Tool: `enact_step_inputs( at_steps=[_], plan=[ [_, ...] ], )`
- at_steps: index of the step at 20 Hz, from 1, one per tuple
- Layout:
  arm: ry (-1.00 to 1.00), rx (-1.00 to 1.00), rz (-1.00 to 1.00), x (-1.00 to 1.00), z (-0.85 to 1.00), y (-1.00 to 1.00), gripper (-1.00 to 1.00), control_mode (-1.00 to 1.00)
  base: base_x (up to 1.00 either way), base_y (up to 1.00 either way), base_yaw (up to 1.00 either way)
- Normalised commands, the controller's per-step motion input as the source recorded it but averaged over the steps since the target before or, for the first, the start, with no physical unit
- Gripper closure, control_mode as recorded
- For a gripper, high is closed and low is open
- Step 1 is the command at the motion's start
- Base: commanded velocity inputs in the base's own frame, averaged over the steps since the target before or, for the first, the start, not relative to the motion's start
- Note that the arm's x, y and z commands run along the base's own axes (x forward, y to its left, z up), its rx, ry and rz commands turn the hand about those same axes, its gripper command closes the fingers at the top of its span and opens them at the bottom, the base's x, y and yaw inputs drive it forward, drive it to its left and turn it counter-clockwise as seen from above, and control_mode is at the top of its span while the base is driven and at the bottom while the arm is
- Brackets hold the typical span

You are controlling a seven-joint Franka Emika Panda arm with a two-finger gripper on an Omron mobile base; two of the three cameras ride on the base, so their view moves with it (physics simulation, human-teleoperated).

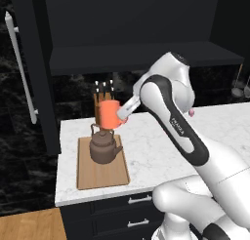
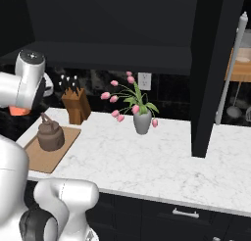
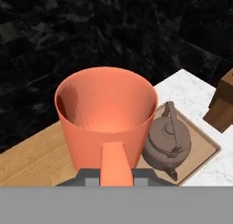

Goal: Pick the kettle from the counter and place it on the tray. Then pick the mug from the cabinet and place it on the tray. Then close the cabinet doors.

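The orange mug (image 1: pixel 108 113) hangs in the air, held by its handle (image 3: pixel 113 166) in my gripper (image 1: pixel 125 114), which is shut on it. It hovers well above and to one side of the dark-brown kettle (image 1: pixel 104 147), which stands upright on the wooden tray (image 1: pixel 102 174) at the left end of the marble counter (image 1: pixel 161 141). The hand view looks into the mug (image 3: pixel 107 114), with the kettle (image 3: pixel 168 141) and tray (image 3: pixel 207 148) below and to its right. The cabinet (image 1: pixel 141 56) is open, with its left door (image 1: pixel 36 73) and right door (image 2: pixel 211 73) swung out.
A wooden knife block (image 1: pixel 103 98) stands right behind the mug against the back wall. A grey vase of pink tulips (image 2: pixel 142 121) sits mid-counter. The right door's bar handle (image 2: pixel 230 68) hangs over the counter's right part. Dark drawers (image 1: pixel 132 219) lie below the counter's edge.
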Motion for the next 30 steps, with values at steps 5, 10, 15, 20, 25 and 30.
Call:
enact_step_inputs(
  at_steps=[5,10,15,20,25,30],
  plan=[
    [0.00,0.00,0.00,0.00,-0.99,0.11,1.00,-1.00,0.00,0.00,0.00],
    [0.02,0.03,0.00,0.00,-1.00,0.09,1.00,-1.00,0.00,0.00,0.00],
    [0.00,0.04,0.00,0.10,-0.90,0.08,1.00,-1.00,0.00,0.00,0.00],
    [0.00,0.01,0.00,0.13,-0.65,0.12,1.00,-1.00,0.00,0.00,0.00],
    [0.00,0.00,0.00,0.09,-0.53,0.12,1.00,-1.00,0.00,0.00,0.00],
    [-0.01,0.00,0.00,0.16,-0.28,0.18,1.00,-1.00,0.00,0.00,0.00]
  ],
)
